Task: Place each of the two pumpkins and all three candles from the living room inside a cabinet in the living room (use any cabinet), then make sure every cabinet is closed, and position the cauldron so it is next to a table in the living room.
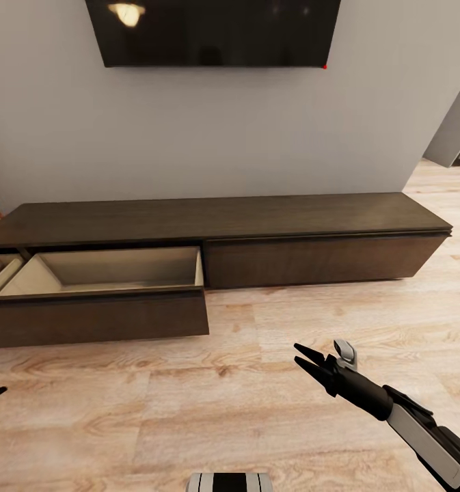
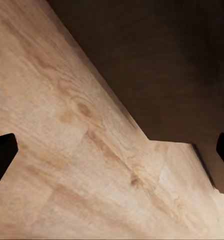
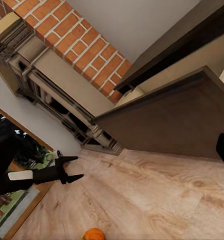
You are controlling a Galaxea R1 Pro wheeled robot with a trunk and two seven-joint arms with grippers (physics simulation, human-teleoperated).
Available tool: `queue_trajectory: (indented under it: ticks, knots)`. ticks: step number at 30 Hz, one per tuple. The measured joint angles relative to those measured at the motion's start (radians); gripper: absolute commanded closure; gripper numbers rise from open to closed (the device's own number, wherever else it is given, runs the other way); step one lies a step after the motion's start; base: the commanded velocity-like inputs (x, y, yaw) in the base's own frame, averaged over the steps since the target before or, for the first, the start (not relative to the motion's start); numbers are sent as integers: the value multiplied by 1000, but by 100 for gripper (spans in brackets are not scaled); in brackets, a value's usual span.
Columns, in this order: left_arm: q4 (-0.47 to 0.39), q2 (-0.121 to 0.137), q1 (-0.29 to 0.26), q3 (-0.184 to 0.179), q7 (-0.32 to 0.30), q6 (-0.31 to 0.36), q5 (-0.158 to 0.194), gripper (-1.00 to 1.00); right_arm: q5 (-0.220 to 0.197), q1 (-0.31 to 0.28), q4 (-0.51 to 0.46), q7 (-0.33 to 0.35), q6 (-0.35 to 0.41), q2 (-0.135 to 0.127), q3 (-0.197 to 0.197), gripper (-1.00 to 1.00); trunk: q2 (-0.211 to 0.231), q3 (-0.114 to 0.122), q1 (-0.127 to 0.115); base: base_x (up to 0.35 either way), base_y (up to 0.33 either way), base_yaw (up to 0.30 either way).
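Looks like early days: the cabinet [image 1: 216, 246] across mid-frame has its left drawer [image 1: 96, 318] pulled out and empty as far as it shows, a pumpkin [image 3: 93, 234] sits on the floor, and both the right gripper [image 1: 310, 363] and left gripper [image 3: 72, 168] have jaws spread, holding nothing.

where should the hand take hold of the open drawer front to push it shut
No handle shows on the pulled-out drawer front of the cabinet, so a pinch grip has little to catch. Its top edge over the pale interior is the only lip, best taken from above. To close it, pressing flat on the wide face from the floor side looks simpler. The right hand is open and empty.
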Motion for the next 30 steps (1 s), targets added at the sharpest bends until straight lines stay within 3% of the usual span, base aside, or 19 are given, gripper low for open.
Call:
queue_trajectory:
  ticks: [4, 7, 8, 9, 13, 15, 17, 20, 25, 30]
  knots:
    - [21, 82, 26, 1, 58, -1, -2, -100, 0, 0, 2, 0, 0, 0, 0, -100, 0, 0, 0, 0, 0, 0]
    - [35, 171, 36, 0, 169, 0, 0, -100, 0, 0, 26, 1, 0, 0, 1, -100, 0, 0, 0, 0, 0, 0]
    - [55, 221, 38, -1, 202, 0, 0, -100, 0, 0, 35, 1, 0, 0, 3, -100, 0, 0, 0, 0, 0, 0]
    - [67, 243, 39, -1, 212, 0, 1, -100, 0, 0, 38, 1, 0, 0, 3, -100, 0, 0, 0, 0, 0, 0]
    - [190, 390, 40, 7, 245, 6, 8, -100, 1, 0, 46, 2, 0, 0, 5, -100, 0, 0, 0, 0, 0, 0]
    - [233, 456, 41, 9, 246, 51, 13, -100, 14, 0, 46, 0, 0, 0, 4, -100, 0, 0, 0, 0, 0, 0]
    - [264, 494, 41, 9, 244, 109, 19, -100, 32, 0, 46, -1, 0, 0, 3, -100, 0, 0, 0, 0, 0, 0]
    - [312, 530, 42, 5, 226, 193, 60, -100, 61, 0, 48, -2, 1, 0, 1, -100, 0, 0, 0, 0, 0, 0]
    - [329, 539, 41, 3, 211, 274, 110, -100, 71, 0, 49, -3, 1, 0, 0, -100, 0, 0, 0, -7, 0, 0]
    - [328, 533, 42, 3, 208, 324, 122, -100, 73, 0, 49, -5, 2, 0, 0, -100, 0, 4, 0, -2, 0, 0]
